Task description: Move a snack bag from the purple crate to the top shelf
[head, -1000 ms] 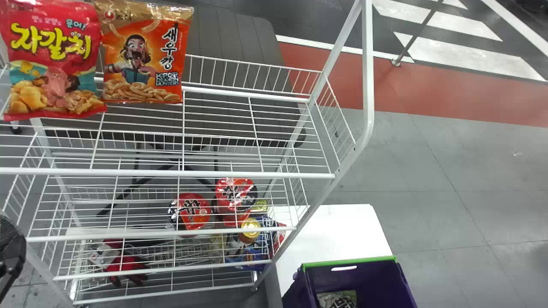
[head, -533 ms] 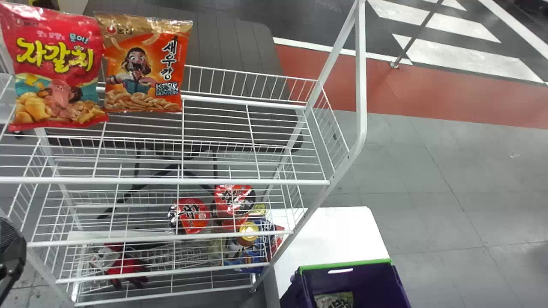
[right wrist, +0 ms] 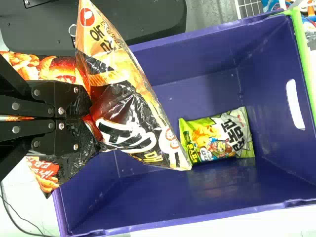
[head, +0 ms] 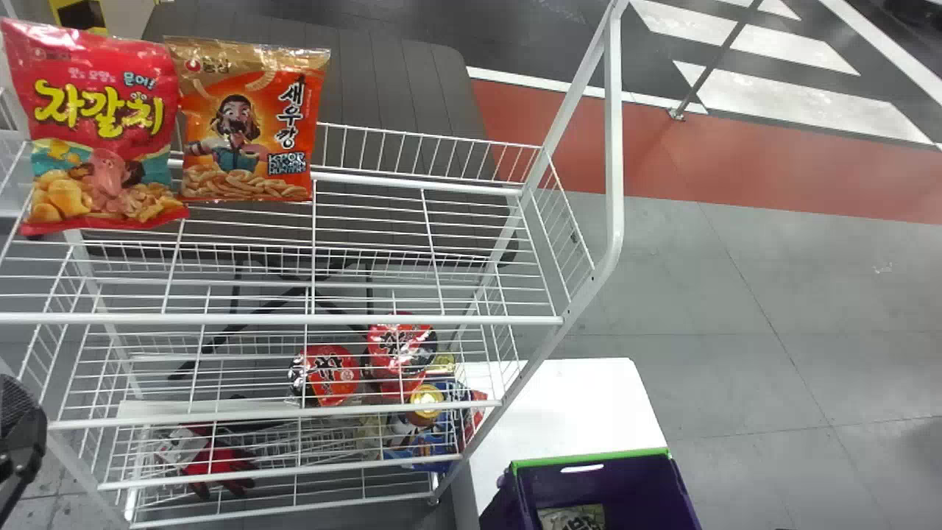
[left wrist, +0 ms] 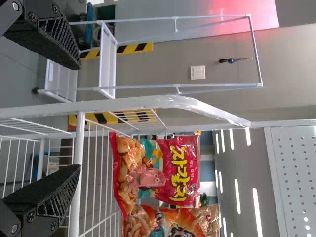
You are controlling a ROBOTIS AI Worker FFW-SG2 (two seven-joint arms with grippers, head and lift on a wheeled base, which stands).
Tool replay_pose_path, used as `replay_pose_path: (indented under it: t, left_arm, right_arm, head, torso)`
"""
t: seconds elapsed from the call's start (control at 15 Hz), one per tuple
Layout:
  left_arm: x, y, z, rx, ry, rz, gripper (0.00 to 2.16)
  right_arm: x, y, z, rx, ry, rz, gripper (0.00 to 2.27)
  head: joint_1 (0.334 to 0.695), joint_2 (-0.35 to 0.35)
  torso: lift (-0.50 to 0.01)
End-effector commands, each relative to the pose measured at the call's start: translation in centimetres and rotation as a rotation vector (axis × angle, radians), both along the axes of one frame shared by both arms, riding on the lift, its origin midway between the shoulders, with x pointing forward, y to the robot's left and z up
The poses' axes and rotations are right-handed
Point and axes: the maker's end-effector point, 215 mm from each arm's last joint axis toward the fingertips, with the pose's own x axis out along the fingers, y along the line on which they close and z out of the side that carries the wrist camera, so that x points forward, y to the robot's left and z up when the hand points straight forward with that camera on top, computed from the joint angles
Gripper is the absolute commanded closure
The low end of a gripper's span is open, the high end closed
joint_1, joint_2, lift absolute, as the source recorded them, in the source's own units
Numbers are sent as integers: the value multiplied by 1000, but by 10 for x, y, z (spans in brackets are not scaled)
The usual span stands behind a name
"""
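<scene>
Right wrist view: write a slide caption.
Right gripper pinching a black-and-orange snack bag over the purple crate, a green-and-white bag lying inside.

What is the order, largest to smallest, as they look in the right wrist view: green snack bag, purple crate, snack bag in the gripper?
1. Purple crate
2. Snack bag in the right gripper
3. Green snack bag

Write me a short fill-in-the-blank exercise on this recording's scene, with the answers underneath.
1. The right gripper holds a snack bag over the purple crate, which has a ____ strip along one edge.
2. At the top shelf, a red bag is beside an ____ bag.
3. Between the fingers of the left gripper there is ____.

Missing words: green; orange; nothing
</scene>
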Motion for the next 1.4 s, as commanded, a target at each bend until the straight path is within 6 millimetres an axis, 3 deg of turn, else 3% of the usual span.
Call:
replay_pose_path:
  t: [0.0,0.13,0.33,0.47,0.73,0.87,1.0,1.13,1.33]
  left_arm:
    - [0,-1,1,2,2,-2,103]
    - [0,-1,0,3,5,-3,103]
    - [0,0,1,4,5,-2,103]
    - [-1,-3,0,3,5,-6,103]
    - [-4,-1,-1,6,10,-1,103]
    - [-4,-1,-1,5,9,1,103]
    - [-4,-2,-1,5,10,-2,103]
    - [-3,-4,-3,4,14,-4,103]
    - [-1,-7,-3,4,16,-9,103]
  right_arm:
    - [0,2,0,2,-1,-1,2020]
    - [8,15,-1,27,-18,6,1838]
    - [21,55,6,91,-52,14,1821]
    - [41,101,24,195,-100,-52,1821]
    - [75,163,69,337,-180,-80,1821]
    - [85,188,91,378,-222,-99,1825]
    - [101,204,106,407,-287,-84,1825]
    - [131,207,117,412,-401,-45,1825]
    - [186,204,158,334,-613,49,1825]
  head:
    - [695,-350]
    - [695,-350]
    - [695,-350]
    - [695,-350]
    - [695,-348]
    - [695,-280]
    - [695,-197]
    - [695,-160]
    - [695,-130]
  torso:
    - [9]
    - [0]
    - [0]
    - [0]
    - [0]
    - [0]
    - [0]
    - [0]
    - [0]
